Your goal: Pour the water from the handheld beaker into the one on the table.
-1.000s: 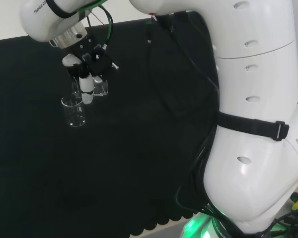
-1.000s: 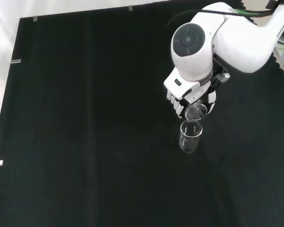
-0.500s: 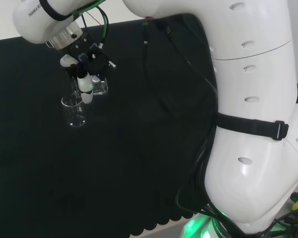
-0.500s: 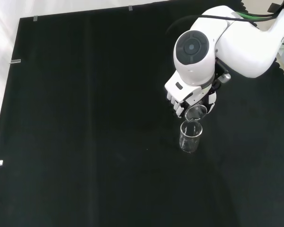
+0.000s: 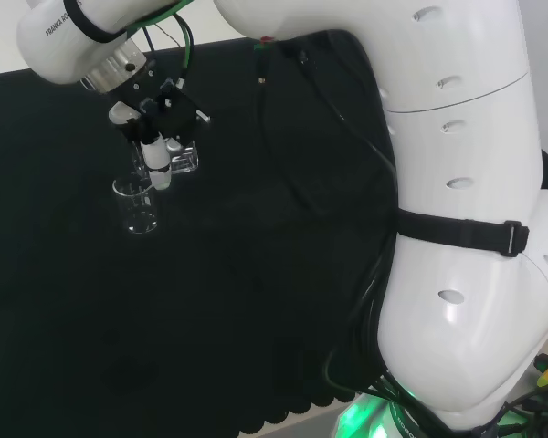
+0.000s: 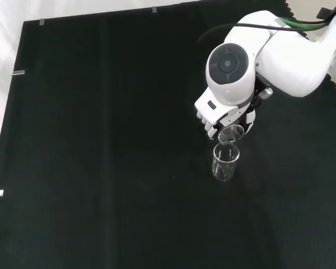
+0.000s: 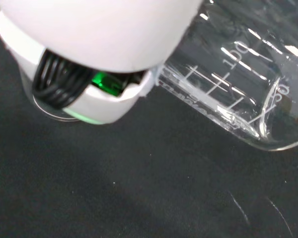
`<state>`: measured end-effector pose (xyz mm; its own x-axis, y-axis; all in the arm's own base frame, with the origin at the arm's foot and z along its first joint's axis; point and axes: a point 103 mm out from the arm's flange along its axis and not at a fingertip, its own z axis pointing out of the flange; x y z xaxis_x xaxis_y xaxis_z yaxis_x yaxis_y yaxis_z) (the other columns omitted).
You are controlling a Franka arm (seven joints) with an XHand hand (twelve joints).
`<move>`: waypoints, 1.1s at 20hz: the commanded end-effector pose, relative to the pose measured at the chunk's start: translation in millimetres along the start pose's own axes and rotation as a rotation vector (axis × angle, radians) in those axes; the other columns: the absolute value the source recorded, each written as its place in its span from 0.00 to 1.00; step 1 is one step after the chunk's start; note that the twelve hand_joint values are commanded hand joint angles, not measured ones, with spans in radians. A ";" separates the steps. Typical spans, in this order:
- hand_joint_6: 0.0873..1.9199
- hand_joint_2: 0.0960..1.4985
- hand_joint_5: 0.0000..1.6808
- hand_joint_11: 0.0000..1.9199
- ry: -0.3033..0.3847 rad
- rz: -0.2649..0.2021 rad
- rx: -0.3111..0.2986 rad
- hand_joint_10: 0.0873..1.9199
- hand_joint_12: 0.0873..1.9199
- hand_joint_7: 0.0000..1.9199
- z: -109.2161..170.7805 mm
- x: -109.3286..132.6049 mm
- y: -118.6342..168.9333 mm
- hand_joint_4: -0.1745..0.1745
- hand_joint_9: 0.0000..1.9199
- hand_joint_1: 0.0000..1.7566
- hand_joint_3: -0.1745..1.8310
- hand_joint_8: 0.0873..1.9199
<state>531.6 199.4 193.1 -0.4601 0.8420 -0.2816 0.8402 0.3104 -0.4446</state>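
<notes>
Fingers [image 6: 213,124] curl round the tilted beaker [image 6: 231,133], its contents unclear, above the standing beaker [image 6: 225,162].

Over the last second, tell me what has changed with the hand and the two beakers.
The hand has turned further at the wrist, tipping the held beaker more steeply toward the beaker on the cloth; the arm's upper links drifted slightly to the head view's left. The hand stays curled round its beaker, whose mouth stays just above the standing one, which has not moved.
</notes>
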 end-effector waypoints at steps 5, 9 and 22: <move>0.18 0.35 0.82 0.65 -0.028 0.001 0.016 0.13 0.40 0.79 -0.2 3.5 0.3 0.00 0.73 0.82 0.41 0.16; 0.18 0.35 0.82 0.65 -0.041 0.001 0.021 0.13 0.40 0.79 -1.5 6.2 1.4 0.00 0.73 0.82 0.41 0.16; 0.18 0.36 0.82 0.65 -0.090 0.015 0.038 0.13 0.40 0.79 -3.1 6.9 4.1 0.00 0.73 0.82 0.41 0.16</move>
<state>532.6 208.5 192.4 -0.4742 0.8075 -0.3508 0.8354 0.2869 -0.4688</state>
